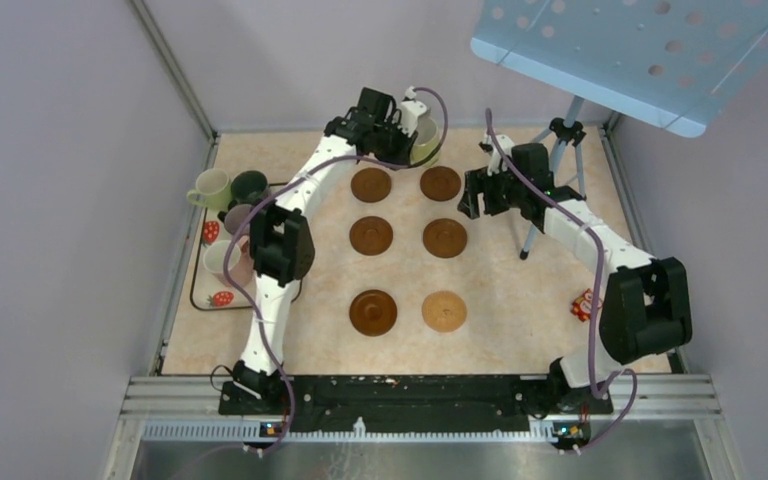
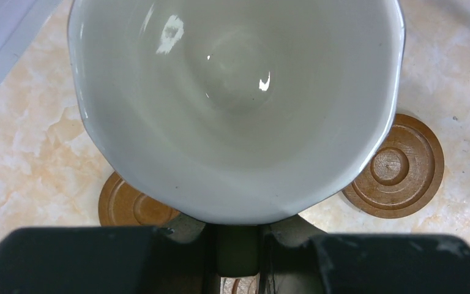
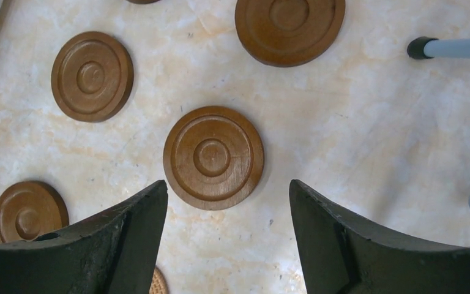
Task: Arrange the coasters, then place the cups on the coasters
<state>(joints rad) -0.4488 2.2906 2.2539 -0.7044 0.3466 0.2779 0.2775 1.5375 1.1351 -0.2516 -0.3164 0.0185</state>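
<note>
Six coasters lie in two columns of three: five dark brown, such as the far-left coaster (image 1: 371, 184), and one tan coaster (image 1: 444, 311) at the near right. My left gripper (image 1: 403, 122) is shut on the handle of a light green cup (image 1: 426, 140), held above the far end of the columns. In the left wrist view the cup's pale inside (image 2: 238, 104) fills the frame, with the left gripper (image 2: 238, 248) below it and a brown coaster (image 2: 398, 165) underneath to the right. My right gripper (image 1: 472, 198) hangs open and empty; in its own view the right gripper (image 3: 227, 205) is just short of a brown coaster (image 3: 213, 157).
A white strawberry-print tray (image 1: 207, 290) at the left holds more cups: a light green cup (image 1: 210, 188), a dark green cup (image 1: 250, 185), a mauve cup (image 1: 237, 216) and a pink cup (image 1: 222, 260). A tripod (image 1: 552, 170) stands behind the right arm under a blue perforated board (image 1: 640, 50). A small red item (image 1: 585, 303) lies near the right base.
</note>
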